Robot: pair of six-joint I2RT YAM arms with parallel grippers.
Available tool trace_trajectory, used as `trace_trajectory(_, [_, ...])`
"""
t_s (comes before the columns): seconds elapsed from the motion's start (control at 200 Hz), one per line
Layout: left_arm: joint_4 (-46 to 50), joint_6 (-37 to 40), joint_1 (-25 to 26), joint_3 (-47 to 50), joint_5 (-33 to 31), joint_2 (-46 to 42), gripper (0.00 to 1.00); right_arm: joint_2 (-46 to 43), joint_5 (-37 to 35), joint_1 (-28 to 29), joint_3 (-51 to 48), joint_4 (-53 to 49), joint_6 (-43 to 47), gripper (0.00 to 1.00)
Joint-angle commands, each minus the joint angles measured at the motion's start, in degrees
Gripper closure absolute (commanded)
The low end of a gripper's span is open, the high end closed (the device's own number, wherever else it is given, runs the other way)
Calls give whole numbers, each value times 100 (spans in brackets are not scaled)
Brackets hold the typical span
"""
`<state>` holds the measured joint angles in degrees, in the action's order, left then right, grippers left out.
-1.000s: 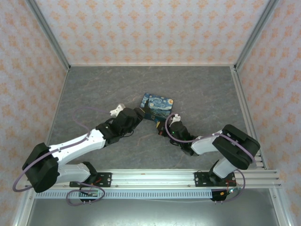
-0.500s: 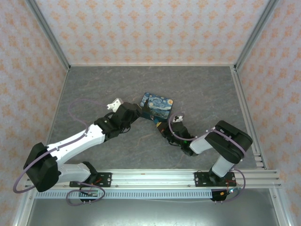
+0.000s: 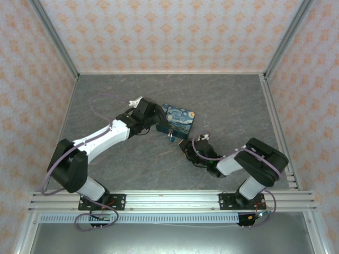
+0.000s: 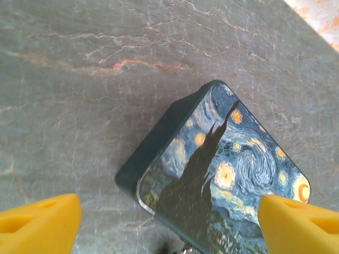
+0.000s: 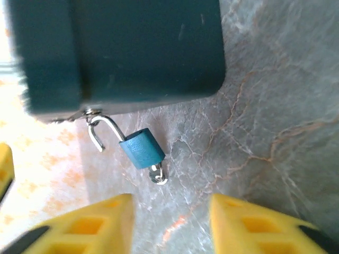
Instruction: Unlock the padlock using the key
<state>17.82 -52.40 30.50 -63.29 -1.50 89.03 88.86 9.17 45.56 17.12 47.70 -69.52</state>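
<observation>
The padlock (image 5: 142, 150) has a small blue-teal body, and its silver shackle (image 5: 100, 129) is swung open, still hooked in the hasp of the starry-night box (image 5: 122, 47). The key (image 5: 158, 174), silver with a small ring, sticks out of the lock's lower end. My right gripper (image 5: 169, 222) is open just short of the key, with nothing between its yellow fingers. In the top view the padlock (image 3: 171, 136) lies at the box's (image 3: 178, 119) near edge, and the right gripper (image 3: 188, 150) sits a little nearer than it. My left gripper (image 4: 169, 227) is open above the box's (image 4: 222, 174) left corner.
Grey stone-patterned tabletop (image 3: 116, 95) lies all around the box. Patterned walls with metal frame rails (image 3: 275, 111) close in the left, back and right. The aluminium base rail (image 3: 169, 200) runs along the near edge.
My right gripper has opened, let go of the key and backed off slightly toward the near edge. My left gripper has opened wider and shifted toward the back along the box.
</observation>
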Motion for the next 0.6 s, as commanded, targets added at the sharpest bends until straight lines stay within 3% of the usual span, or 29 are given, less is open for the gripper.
trace_trajectory(0.0, [222, 697, -218, -475, 449, 402, 13, -1042, -417, -12, 82, -1557, 894, 43])
trace_trajectory(0.145, [-23, 903, -525, -758, 1271, 917, 14, -2681, -830, -85, 224, -2952, 1997, 9])
trace_trajectory(0.195, [-32, 1010, -545, -858, 1398, 1043, 14, -3075, -650, -307, 223, -3071, 2174, 0])
trace_trajectory(0.375, [43, 1214, -559, -1066, 1665, 1443, 15, -2941, 801, -1327, 370, -2840, 2192, 0])
trace_trajectory(0.596, [88, 1260, -604, -1091, 1934, 1825, 15, -1631, 1569, -1833, 977, -2362, 2383, 0])
